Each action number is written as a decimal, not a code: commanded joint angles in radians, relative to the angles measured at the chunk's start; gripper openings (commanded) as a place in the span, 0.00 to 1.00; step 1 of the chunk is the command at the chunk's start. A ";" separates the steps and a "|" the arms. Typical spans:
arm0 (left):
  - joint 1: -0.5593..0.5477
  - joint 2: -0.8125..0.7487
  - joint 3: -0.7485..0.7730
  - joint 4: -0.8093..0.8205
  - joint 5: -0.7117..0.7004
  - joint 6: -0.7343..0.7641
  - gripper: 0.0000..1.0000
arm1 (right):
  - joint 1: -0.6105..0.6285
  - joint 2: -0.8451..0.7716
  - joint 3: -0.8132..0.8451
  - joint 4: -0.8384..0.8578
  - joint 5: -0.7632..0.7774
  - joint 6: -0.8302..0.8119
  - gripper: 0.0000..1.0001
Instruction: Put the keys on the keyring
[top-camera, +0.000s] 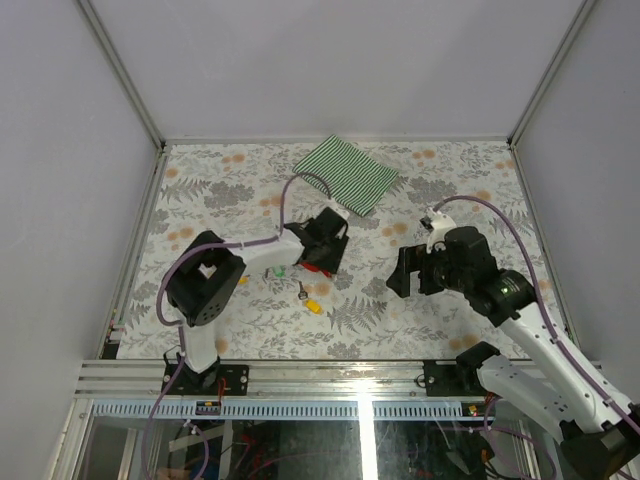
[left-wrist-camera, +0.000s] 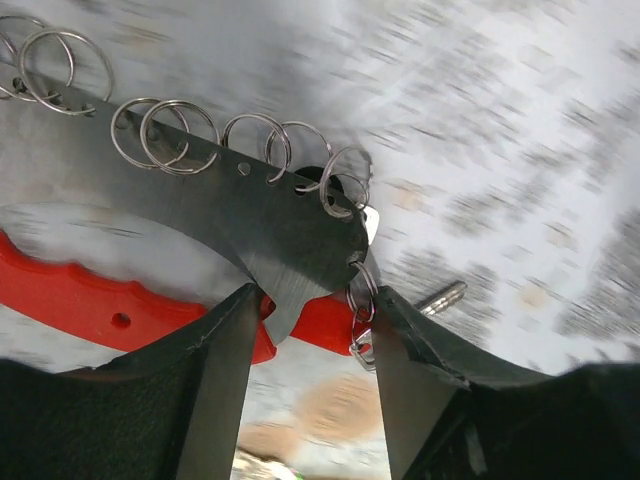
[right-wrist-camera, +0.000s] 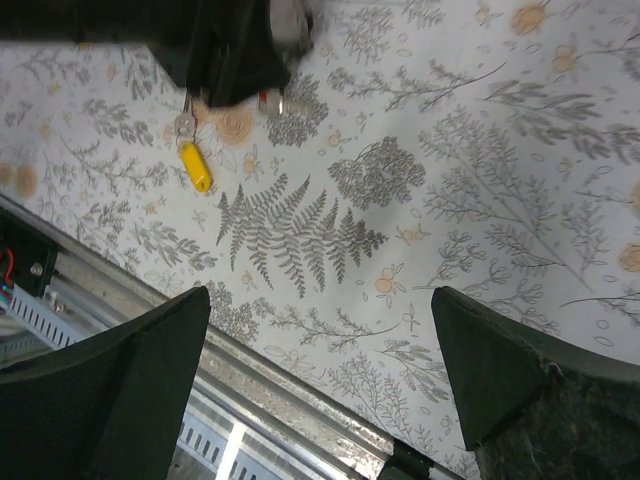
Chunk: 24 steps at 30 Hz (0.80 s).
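The red keyring (left-wrist-camera: 80, 300) carries a grey metal plate (left-wrist-camera: 280, 230) strung with several silver rings. My left gripper (left-wrist-camera: 312, 330) is closed over its end: one finger (left-wrist-camera: 225, 350) touches the red strap and the other presses a small ring and clasp (left-wrist-camera: 362, 322). From above, the left gripper (top-camera: 322, 243) covers most of the keyring (top-camera: 318, 268). A green key (top-camera: 280, 270) lies just left of it. A yellow key (top-camera: 313, 307) lies nearer the front, also in the right wrist view (right-wrist-camera: 195, 167). My right gripper (top-camera: 408, 272) hangs open and empty over the cloth-covered table (right-wrist-camera: 320, 340).
A green striped cloth (top-camera: 345, 172) lies at the back of the floral table. A silver key shaft (left-wrist-camera: 443, 297) pokes out beside my left gripper's right finger. The metal rail (right-wrist-camera: 150, 300) at the table's front edge runs under the right gripper. Grey walls enclose three sides.
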 joint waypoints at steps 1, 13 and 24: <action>-0.163 -0.004 -0.045 0.004 0.031 -0.113 0.48 | -0.004 -0.070 0.075 -0.012 0.141 0.041 0.99; -0.349 -0.269 -0.120 0.102 -0.082 -0.174 0.74 | -0.004 -0.200 0.038 -0.032 0.398 0.146 0.99; -0.292 -0.498 -0.221 0.138 -0.066 -0.157 0.80 | -0.004 -0.077 0.015 0.002 0.275 0.210 0.99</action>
